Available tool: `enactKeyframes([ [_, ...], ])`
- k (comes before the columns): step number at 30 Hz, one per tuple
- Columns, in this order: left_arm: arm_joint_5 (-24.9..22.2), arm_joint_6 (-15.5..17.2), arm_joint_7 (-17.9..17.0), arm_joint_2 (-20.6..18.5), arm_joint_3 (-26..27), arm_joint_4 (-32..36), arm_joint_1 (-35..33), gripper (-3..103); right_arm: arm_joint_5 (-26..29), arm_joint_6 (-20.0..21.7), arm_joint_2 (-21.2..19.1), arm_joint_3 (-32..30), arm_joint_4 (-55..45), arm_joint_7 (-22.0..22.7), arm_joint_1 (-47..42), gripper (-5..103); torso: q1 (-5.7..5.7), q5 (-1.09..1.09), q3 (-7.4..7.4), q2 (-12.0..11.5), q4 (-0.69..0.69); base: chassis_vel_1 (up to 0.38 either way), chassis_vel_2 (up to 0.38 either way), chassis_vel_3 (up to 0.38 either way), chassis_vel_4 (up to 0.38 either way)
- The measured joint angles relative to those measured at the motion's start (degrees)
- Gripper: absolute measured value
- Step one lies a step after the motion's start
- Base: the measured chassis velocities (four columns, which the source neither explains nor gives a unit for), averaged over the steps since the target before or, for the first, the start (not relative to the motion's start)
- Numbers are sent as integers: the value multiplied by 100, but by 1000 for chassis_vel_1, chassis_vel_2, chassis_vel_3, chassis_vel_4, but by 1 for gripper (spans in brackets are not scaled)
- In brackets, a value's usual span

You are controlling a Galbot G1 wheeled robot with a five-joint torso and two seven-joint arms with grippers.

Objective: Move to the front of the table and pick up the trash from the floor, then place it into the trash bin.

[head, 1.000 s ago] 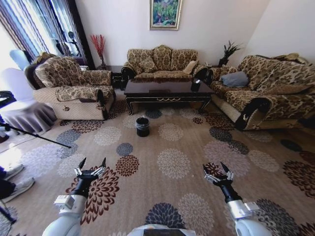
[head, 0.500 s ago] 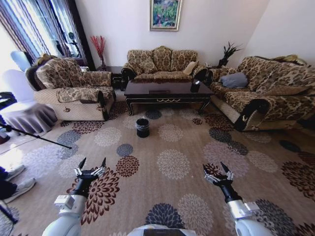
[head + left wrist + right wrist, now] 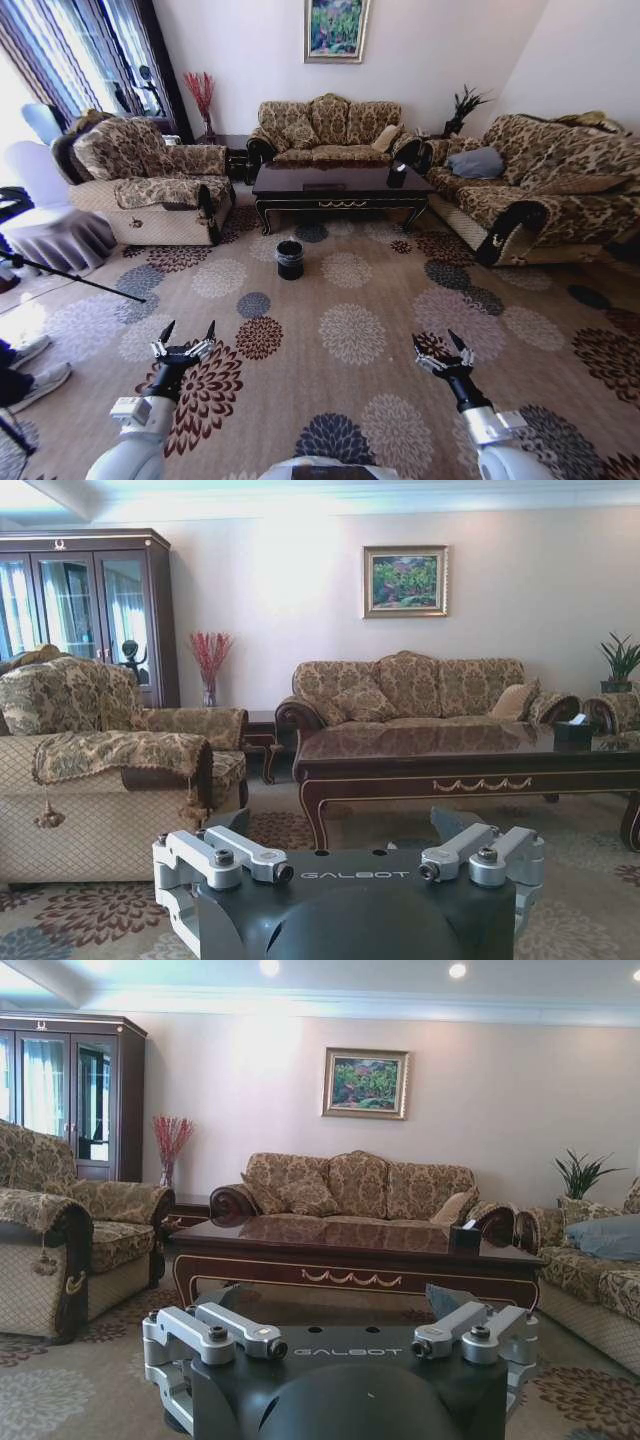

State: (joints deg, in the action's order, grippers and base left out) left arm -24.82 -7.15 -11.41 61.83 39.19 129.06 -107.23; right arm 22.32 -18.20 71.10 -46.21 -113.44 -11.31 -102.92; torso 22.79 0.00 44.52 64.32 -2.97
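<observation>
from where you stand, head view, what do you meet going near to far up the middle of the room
Grippers, left and right → open floor → trash bin → table → sofa → framed painting.

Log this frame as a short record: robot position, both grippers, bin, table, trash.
Position: well back from the table, facing it across the carpet
Left gripper: open, empty, held high over the carpet
Right gripper: open, empty, held high over the carpet
Bin: upright on the carpet in front of the table, left of its middle
Trash: too small to make out from here
</observation>
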Motion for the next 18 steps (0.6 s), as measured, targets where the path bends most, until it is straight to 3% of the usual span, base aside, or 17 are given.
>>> enactKeyframes([
  [18, 0, 0, 0, 0, 0, 0, 0, 100, 0, 0, 0, 0, 0, 0, 0, 100, -12, 0, -15, -25, 0, 0, 0, 0, 0],
])
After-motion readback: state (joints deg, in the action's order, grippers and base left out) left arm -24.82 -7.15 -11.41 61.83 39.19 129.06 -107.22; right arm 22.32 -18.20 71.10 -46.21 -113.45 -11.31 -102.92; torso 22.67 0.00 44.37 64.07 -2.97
